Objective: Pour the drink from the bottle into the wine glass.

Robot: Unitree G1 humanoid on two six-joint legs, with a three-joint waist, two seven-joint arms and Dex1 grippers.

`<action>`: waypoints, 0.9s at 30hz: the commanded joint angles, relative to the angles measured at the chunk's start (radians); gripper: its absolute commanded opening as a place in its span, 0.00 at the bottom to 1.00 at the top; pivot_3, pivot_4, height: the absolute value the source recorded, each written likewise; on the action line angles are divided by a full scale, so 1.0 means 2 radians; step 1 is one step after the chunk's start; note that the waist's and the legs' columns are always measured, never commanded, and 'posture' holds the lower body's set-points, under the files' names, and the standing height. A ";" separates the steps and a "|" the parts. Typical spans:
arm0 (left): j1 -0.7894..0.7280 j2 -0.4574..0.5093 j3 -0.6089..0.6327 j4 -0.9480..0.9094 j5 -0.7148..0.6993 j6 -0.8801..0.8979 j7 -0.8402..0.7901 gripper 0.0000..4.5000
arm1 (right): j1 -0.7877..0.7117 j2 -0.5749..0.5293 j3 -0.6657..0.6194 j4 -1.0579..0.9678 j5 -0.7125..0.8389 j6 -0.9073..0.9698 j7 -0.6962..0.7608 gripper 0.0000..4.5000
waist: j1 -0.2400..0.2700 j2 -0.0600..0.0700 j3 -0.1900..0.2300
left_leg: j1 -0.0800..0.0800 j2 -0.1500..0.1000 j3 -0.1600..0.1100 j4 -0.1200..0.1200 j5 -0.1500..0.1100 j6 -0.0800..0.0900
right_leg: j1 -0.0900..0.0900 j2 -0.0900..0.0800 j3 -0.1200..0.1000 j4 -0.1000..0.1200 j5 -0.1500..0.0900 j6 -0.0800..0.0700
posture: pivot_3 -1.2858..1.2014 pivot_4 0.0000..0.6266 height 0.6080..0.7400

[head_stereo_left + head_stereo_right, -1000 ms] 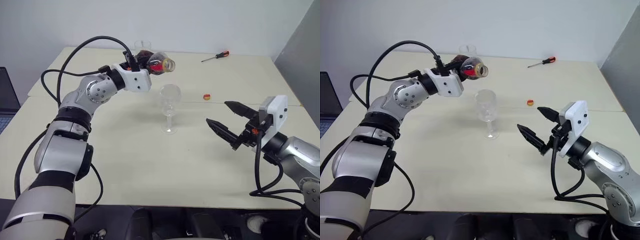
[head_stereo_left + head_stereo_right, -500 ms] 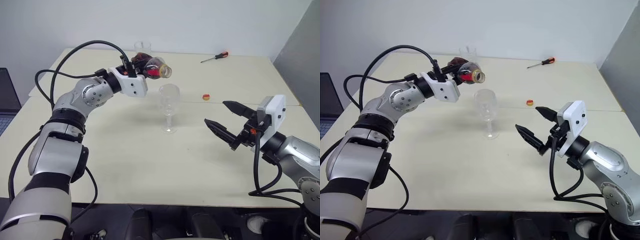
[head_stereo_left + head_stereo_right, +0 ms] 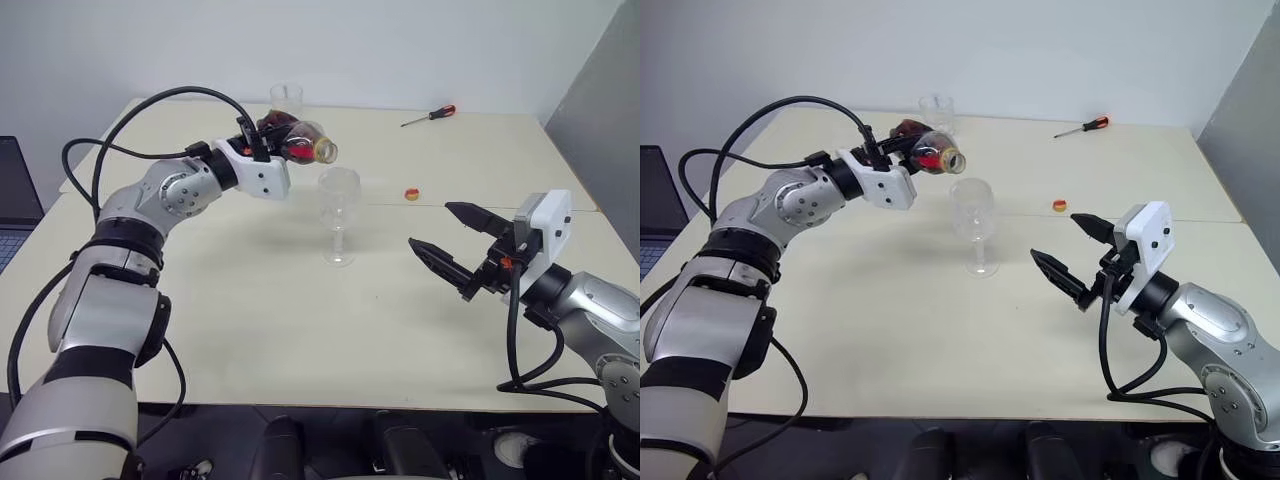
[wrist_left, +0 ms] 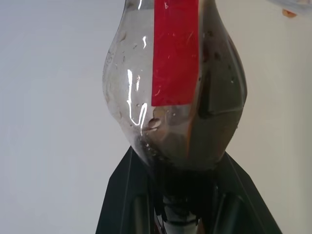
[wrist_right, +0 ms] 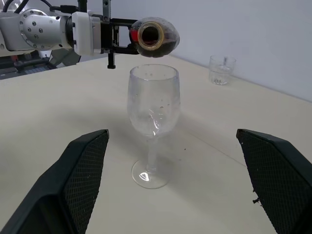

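**Bottle Tipped Beside the Glass, Pour Not Yet Begun**

Jaws of the left gripper (image 3: 262, 134) are pinched on the narrow waist of the bottle (image 3: 300, 142), holding it almost on its side above the desk (image 3: 250, 300), its uncapped mouth turned toward the wine glass (image 3: 338, 214). Laid over this way, the drink (image 4: 214, 97) pools dark along the lower side of the body, short of the neck as far as can be seen; no stream leaves the mouth, and the glass looks empty. Gripping the waist leaves the neck free to swing over the rim, which seems to be the reason for the hold.

The bottle's mouth sits just left of the glass and slightly above its rim, near but not yet over the bowl. The glass stands upright on its foot near the middle of the desk, touched by nothing.

The right gripper (image 3: 452, 243) hangs over the near right part of the desk with its jaws spread wide and empty, pointing toward the glass yet well apart from it, apparently waiting rather than steadying anything. A small red-and-yellow cap (image 3: 412, 193) lies on the desk to the right of the glass, likely the bottle's own. At the far edge stand a short tumbler (image 3: 286, 98) behind the bottle and a red-handled screwdriver (image 3: 430, 115) to the right, both away from the work.
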 commanded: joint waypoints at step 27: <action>-0.039 0.010 -0.023 0.007 0.047 0.016 0.053 0.17 | -0.002 -0.006 -0.002 -0.007 -0.005 -0.007 -0.002 1.00 | 0.000 0.000 0.000 | 0.000 0.000 0.000 0.000 0.000 0.000 | 0.000 0.000 0.000 0.000 0.000 0.000 | 0.52 0.24 1.00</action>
